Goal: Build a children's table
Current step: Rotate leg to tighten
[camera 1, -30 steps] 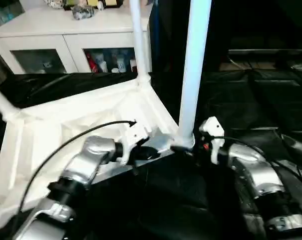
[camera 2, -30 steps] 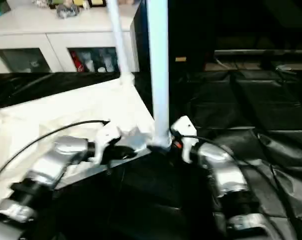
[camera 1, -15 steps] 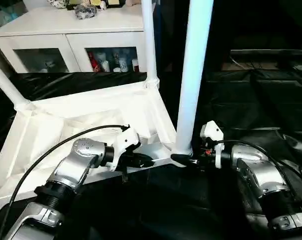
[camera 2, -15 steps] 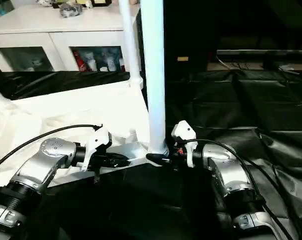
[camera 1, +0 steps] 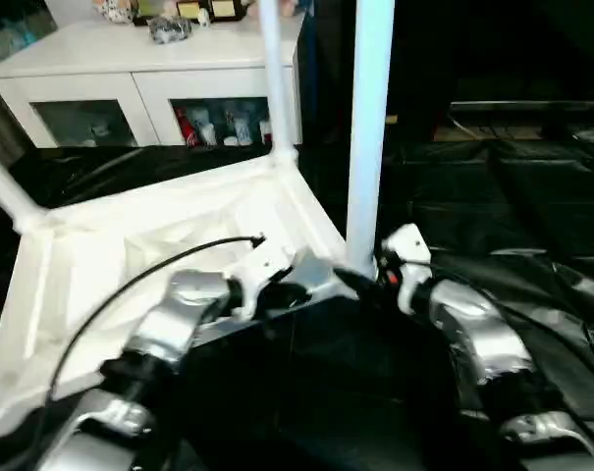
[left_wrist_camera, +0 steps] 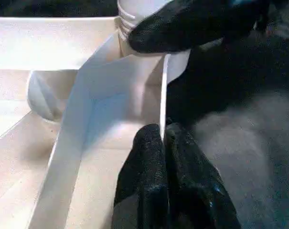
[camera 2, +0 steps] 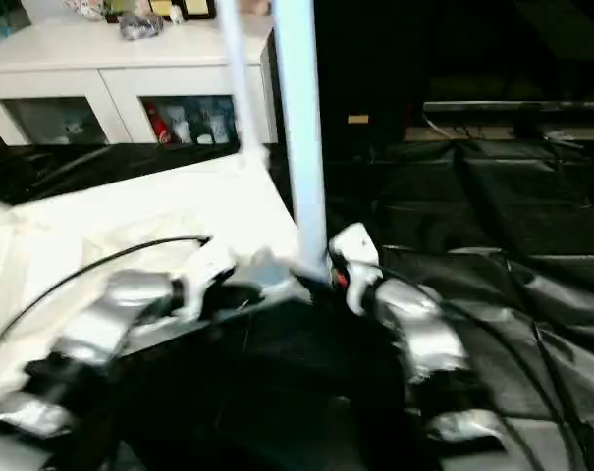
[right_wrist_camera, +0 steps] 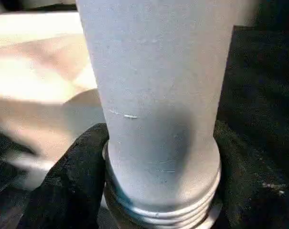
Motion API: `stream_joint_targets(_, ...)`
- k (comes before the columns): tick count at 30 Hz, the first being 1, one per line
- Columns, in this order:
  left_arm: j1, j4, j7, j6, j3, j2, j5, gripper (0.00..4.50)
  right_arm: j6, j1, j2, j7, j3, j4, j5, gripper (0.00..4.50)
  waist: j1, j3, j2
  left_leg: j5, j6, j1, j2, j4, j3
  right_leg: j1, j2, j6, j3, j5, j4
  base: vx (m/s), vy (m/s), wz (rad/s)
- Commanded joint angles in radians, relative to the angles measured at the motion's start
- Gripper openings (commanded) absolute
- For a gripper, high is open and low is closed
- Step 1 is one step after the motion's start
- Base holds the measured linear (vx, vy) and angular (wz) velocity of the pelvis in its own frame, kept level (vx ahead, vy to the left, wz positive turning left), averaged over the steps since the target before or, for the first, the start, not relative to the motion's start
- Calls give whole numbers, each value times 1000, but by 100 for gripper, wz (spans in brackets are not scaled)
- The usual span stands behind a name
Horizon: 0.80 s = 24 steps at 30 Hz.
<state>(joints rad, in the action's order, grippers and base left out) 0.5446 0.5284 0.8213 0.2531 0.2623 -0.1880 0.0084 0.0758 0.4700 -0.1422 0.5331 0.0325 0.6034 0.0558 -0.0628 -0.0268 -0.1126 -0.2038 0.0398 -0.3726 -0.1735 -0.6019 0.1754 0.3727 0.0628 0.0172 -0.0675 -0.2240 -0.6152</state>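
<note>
The children's table (camera 1: 169, 221) lay upside down on the black sheeting (camera 1: 532, 206), ribbed underside up, tilted so its near edge rode higher than the far-left part. Three legs stood in view. The near leg (camera 1: 367, 128) rose from the near right corner socket. A second leg (camera 1: 275, 78) stood at the far right corner. A third (camera 1: 4, 191) leaned out at the far left corner. The fourth corner could not be made out.

Left gripper (left_wrist_camera: 164, 143): fingers pressed together on the thin rim wall of the tabletop along the near edge, just beside the near right corner. The wall passed between the two black fingertips (left_wrist_camera: 149, 143).

Right gripper (right_wrist_camera: 158, 171): fingers spread around the base of the near leg, one pad (right_wrist_camera: 72, 167) on each side, clasping it just above the ridged collar where it met the socket.

Handling, as judged: hollow white plastic, light, and fairly stiff in the tube. The top's rim wall looked thin and likely to flex under a hard pinch. The surfaces looked smooth, so the tube might slip or twist in the pads. Best hold on a leg seemed low near the collar, as the right gripper had it, with the top steadied by its rim close to the same corner.

A white cabinet (camera 1: 149, 93) with glass doors stood beyond the far edge.
</note>
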Motion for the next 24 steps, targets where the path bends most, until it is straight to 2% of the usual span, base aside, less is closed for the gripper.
stream_joint_targets(1,29,14,-56,10,21,67,-7,0,31,-23,91,-22,69,46,-8,279,5,33,2,-266,-14,17,-61,86,-30,-27,96,197,52,-255,93,0,0,0)
stream_joint_targets(2,30,15,-56,9,22,69,-6,0,28,-23,93,-22,70,46,-7,279,8,31,5,-285,-10,17,-60,90,-31,-28,96,191,51,-281,97,0,0,0)
stream_joint_targets(3,38,24,-51,-1,32,86,0,0,5,-28,127,3,79,31,13,334,10,32,2,-305,-7,18,-59,91,-33,-31,97,179,51,-306,99,0,0,0)
stream_joint_targets(5,44,32,-47,-9,37,95,3,0,-6,-32,144,30,85,19,31,348,8,37,5,-275,-15,17,-60,89,-33,-32,98,179,55,-261,98,0,0,0)
stream_joint_targets(6,43,31,-49,-10,37,93,5,0,-7,-37,145,52,91,9,38,348,8,38,-4,-254,-25,14,-61,88,-33,-32,98,186,55,-228,93,0,0,0)
stream_joint_targets(8,41,27,-40,-16,34,80,4,0,-13,-54,124,111,119,-28,34,355,8,38,0,-240,-37,10,-61,89,-33,-35,96,189,53,-200,93,0,0,0)
stream_joint_targets(9,38,21,-18,-20,31,68,1,0,-9,-66,106,140,126,-56,35,387,7,40,4,-224,-45,10,-61,86,-32,-36,98,190,53,-185,92,0,0,0)
stream_joint_targets(11,23,-5,49,-30,35,38,-14,0,-15,-84,59,199,134,-98,39,392,0,43,3,-194,-62,8,-60,82,-31,-38,98,192,54,-157,88,0,0,0)
stream_joint_targets(13,10,-29,99,-30,41,10,-24,0,-16,-93,20,244,131,-121,50,392,-1,48,6,-131,-89,0,-63,77,-32,-43,98,204,52,-68,76,0,0,0)
stream_joint_targets(16,-13,-54,187,-70,42,-51,-34,0,-16,-99,-62,345,109,-143,80,392,-5,56,5,-74,-120,-1,-62,66,-33,-46,96,220,47,40,64,0,0,0)
stream_joint_targets(17,-18,-62,210,-67,40,-66,-41,0,-17,-100,-80,369,106,-146,86,392,-5,61,3,-29,-144,-4,-60,58,-31,-46,95,228,45,119,53,0,0,0)
stream_joint_targets(18,-24,-71,238,-66,40,-84,-48,0,-18,-99,-101,394,103,-148,91,392,-6,66,8,15,-172,-9,-58,50,-30,-45,95,233,44,189,44,0,0,0)
stream_joint_targets(19,-24,-71,238,-66,40,-84,-48,0,-18,-99,-101,394,103,-148,91,392,-8,64,7,33,-196,-11,-57,45,-29,-37,93,237,41,216,43,0,0,0)
stream_joint_targets(20,-33,-85,280,-66,37,-113,-56,0,-22,-100,-133,445,101,-157,100,392,-9,61,11,22,-200,-12,-58,47,-28,-36,93,238,40,199,46,0,0,0)
stream_joint_targets(21,-38,-93,304,-64,37,-129,-61,0,-33,-97,-147,460,100,-155,97,392,-11,59,9,-14,-197,-10,-59,49,-27,-36,95,239,38,138,50,0,0,0)
stream_joint_targets(24,-52,-118,370,-52,38,-173,-78,0,-44,-88,-168,504,88,-154,98,392,-16,54,10,-75,-165,-4,-67,58,-26,-31,93,235,41,1,61,0,0,0)
